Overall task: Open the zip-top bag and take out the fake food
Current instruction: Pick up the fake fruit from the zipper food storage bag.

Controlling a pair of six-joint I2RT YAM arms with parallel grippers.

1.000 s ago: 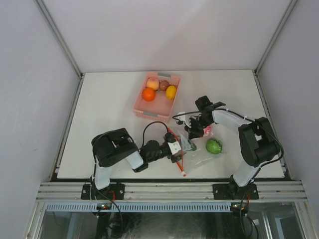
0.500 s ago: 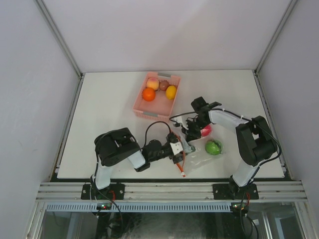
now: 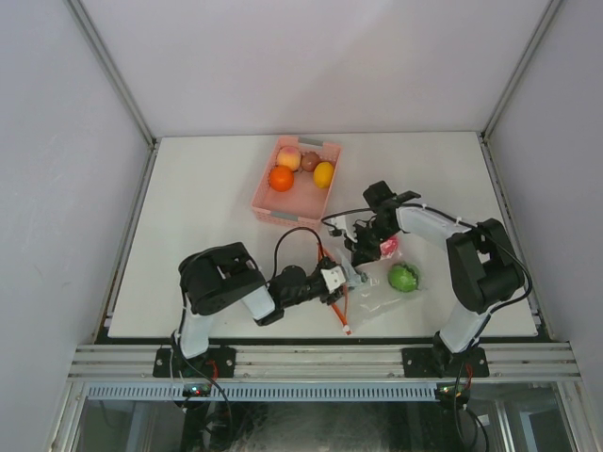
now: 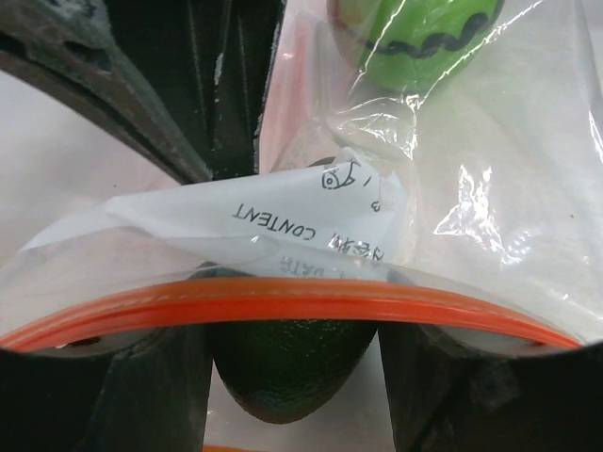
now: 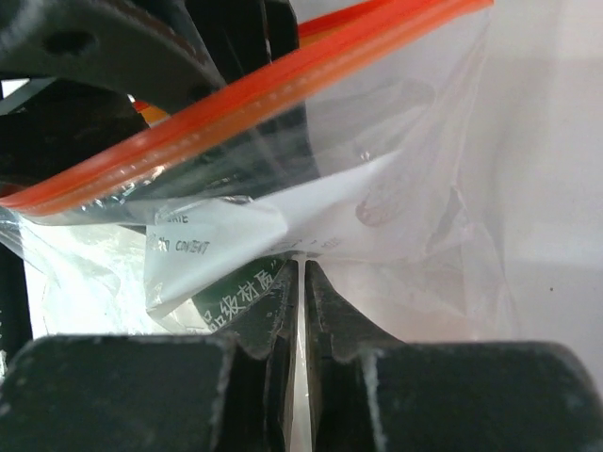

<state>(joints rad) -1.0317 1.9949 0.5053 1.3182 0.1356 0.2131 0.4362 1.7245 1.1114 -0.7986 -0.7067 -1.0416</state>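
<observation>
Nearest, low over the white table [image 3: 198, 217], left gripper [image 3: 345, 281] pointed toward the right at the zipper end of the zip-top bag [image 3: 372, 294], fingers apart on either side of a dark green piece of fake food [image 4: 292, 367]; pressing on it or only flanking it, impossible to tell. Across both fingers in the left wrist view, the bag's red-orange zipper strip [image 4: 283, 299], bowed, with a folded white label [image 4: 283, 215] just behind it. Bag itself crumpled on the table between the two arms, near the front edge. Inside it, under the clear film, a bright green fruit [image 3: 403, 277] toward the right. Just beyond, right gripper [image 5: 302, 282] tipped down at the bag's far edge, jaws pinched almost together on a fold of the clear plastic. Beside that gripper, a red-pink piece [image 3: 389, 247]; in the bag or out of it, unclear. Farther back, just behind the bag, a pink basket [image 3: 261, 193] holding four pieces: orange fruit [image 3: 281, 178], yellow fruit [image 3: 323, 174], brown piece [image 3: 309, 161], peach [image 3: 288, 157].
</observation>
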